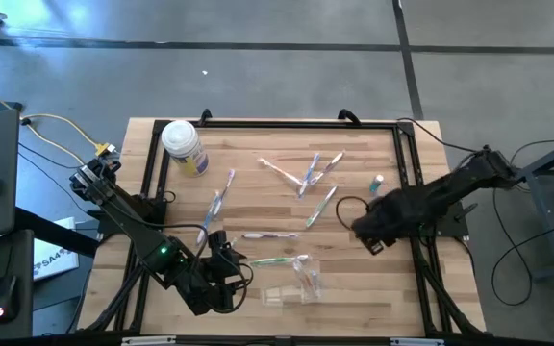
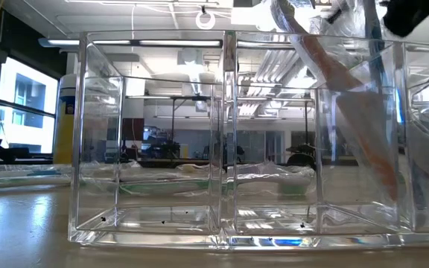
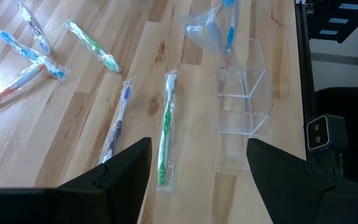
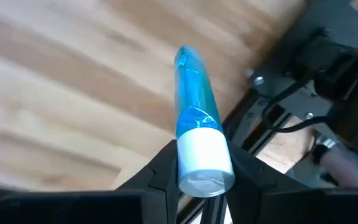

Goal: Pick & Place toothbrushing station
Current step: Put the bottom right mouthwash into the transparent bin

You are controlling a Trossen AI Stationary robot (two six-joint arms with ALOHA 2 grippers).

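**benchwatcher:** ok so where's everything sitting right now?

**armnerd:** Clear holder [image 1: 289, 288] is near the front edge of the wooden tabletop [image 1: 258, 144], about the middle. It's a see-through box with compartments, and the low view looks straight through it. A couple of wrapped toothbrushes [image 1: 306, 274] are leaning out of its right-hand end, tilted. The rest are loose on the wood: a green toothbrush [image 3: 165, 127] and a blue-purple toothbrush [image 3: 118, 118] lie side by side just beside the holder, not touching it, and more are scattered toward the back middle [image 1: 306, 173].

**benchwatcher:** and the arms?

**armnerd:** Left tool [image 3: 197, 165] is down at the front-left, just left of the holder, fingers partly open with nothing between them. From its wrist camera you see the green brush and the holder out past the fingers. It isn't touching either.

**benchwatcher:** right one?

**armnerd:** Right tool [image 4: 204, 171] is over the right side of the tabletop, near the black frame rail [image 1: 414, 183]. It's clamped on a blue tube [image 4: 194, 106] with a white cap [image 4: 204, 158], and the fingers pinch it right at the cap end. The tube sticks out over the wood, lifted off the surface. It looks like toothpaste more than a brush, but I can't read any label.

**benchwatcher:** anything else up there?

**armnerd:** A white-lidded jar [image 1: 183, 144] with a yellow label, back-left corner, well apart from the rest.
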